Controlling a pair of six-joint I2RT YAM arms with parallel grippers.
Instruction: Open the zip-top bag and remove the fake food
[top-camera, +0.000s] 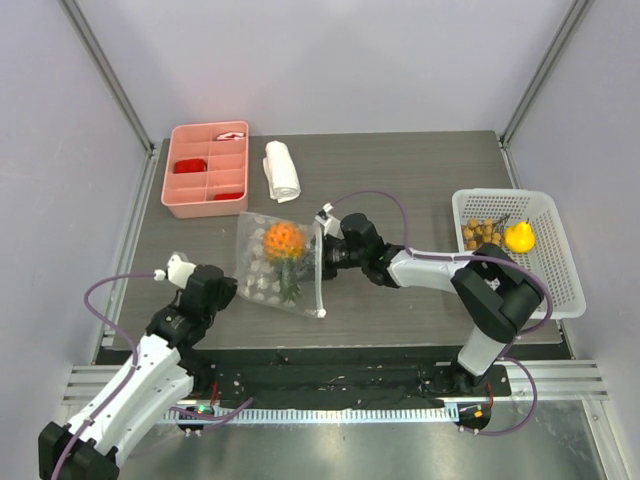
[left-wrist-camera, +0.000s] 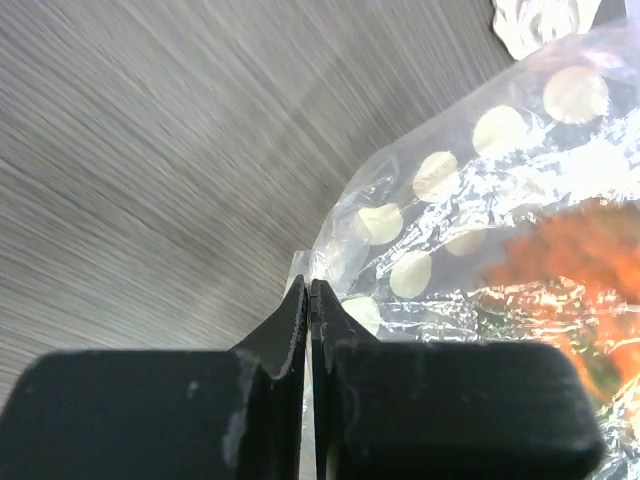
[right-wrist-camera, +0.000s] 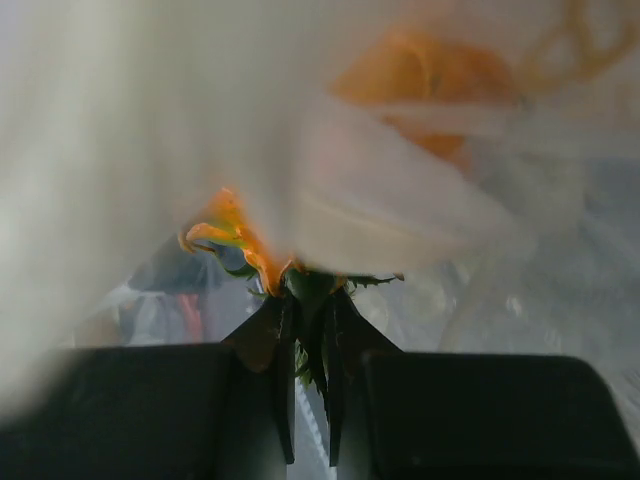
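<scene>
Near the left front of the table (top-camera: 420, 300), the left gripper (left-wrist-camera: 308, 287) was fully closed on the edge of the zip-top bag (top-camera: 262, 275). At mid-table, the right gripper (right-wrist-camera: 308, 300) pinched the green leaves of the orange spiky fruit (top-camera: 284, 240), which was in the bag. A yellow pear (top-camera: 519, 237) and brown balls (top-camera: 482, 233) lay in the white basket (top-camera: 560, 290) at the right edge. A pink tray (top-camera: 168, 170) and rolled towel (top-camera: 281, 170) sat along the far edge.
</scene>
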